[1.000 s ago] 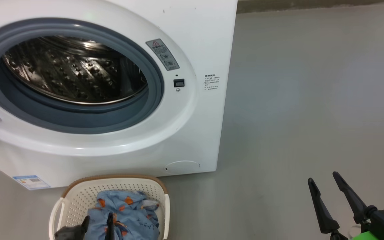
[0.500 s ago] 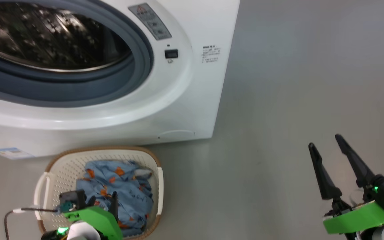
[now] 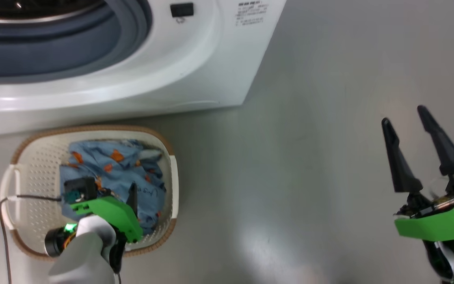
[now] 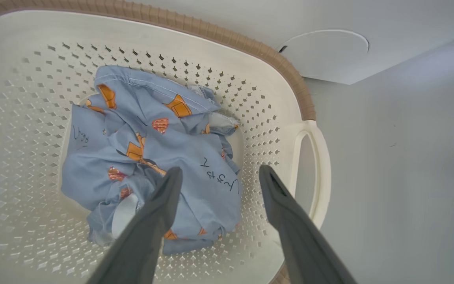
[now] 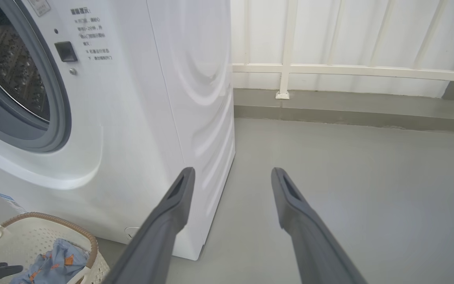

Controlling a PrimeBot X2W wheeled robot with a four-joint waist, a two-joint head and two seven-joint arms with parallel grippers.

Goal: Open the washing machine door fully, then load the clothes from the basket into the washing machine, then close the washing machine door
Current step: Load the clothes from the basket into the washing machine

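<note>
In the head view the basket (image 3: pixel 34 173) sits at lower left on the floor (image 3: pixel 309 165), just below the washing machine (image 3: pixel 195 75) at upper left. The clothes (image 3: pixel 108 163) lie bunched inside the basket. The left tool (image 4: pixel 220 171) hangs over them, its 2 fingers spread wide, holding nothing. At lower right the right tool (image 3: pixel 403 114) is wide too, above the floor.

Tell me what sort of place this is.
Likely a laundry corner, perhaps a balcony or utility area: a white front-loading washing machine, a basket of clothes on the bare grey floor before it, and a white railing behind.
</note>
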